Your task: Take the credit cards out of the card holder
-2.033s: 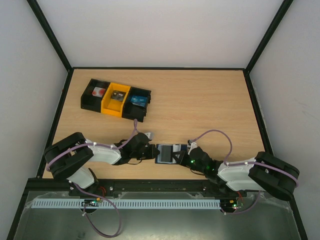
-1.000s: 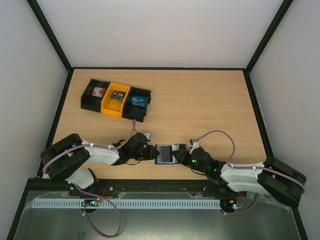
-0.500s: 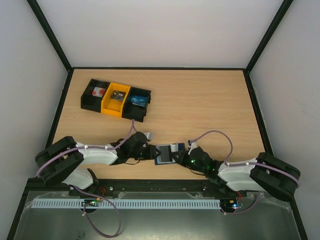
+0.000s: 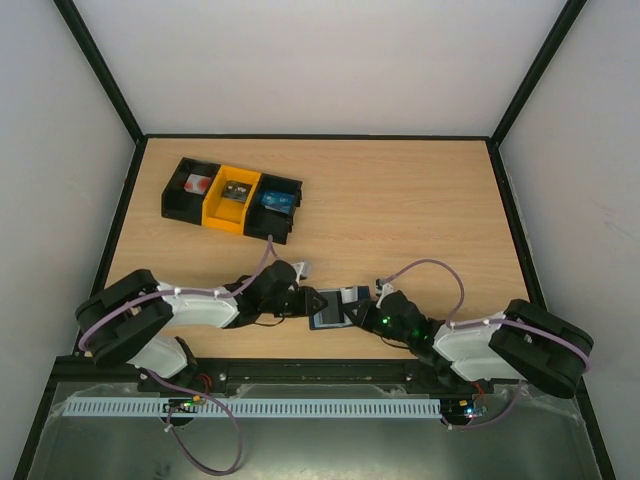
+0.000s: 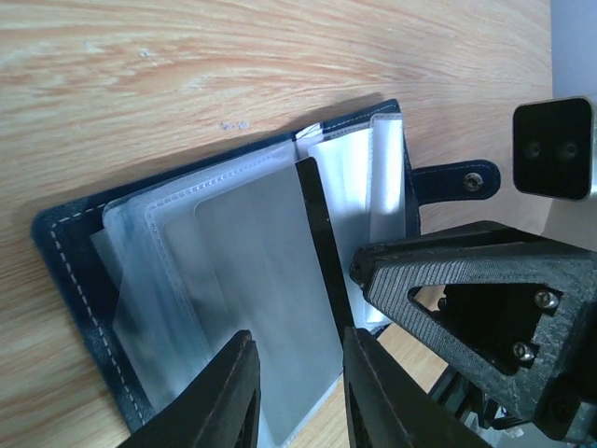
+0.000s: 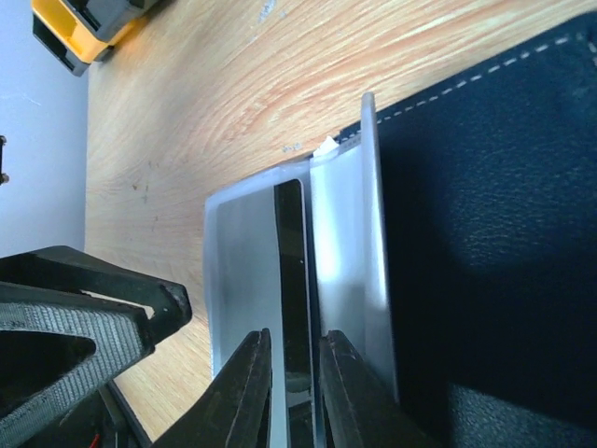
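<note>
Loosened since a moment earlier, the left gripper (image 4: 312, 300) stood jaws apart over the open card holder (image 4: 335, 306) near the table (image 4: 420, 210) edge, while the right gripper (image 4: 358, 313) stood part open at its sleeve (image 6: 340, 243), leaving the credit cards (image 5: 266, 280) unextracted.

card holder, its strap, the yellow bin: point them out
card holder (image 5: 79, 280): left wrist view, stitched cover edge
strap (image 5: 446, 177): left wrist view, beside the snap
yellow bin (image 4: 224, 219): top view, front wall

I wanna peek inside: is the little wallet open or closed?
Open. The card holder lies spread on the table, clear sleeves showing, snap strap undone.
</note>
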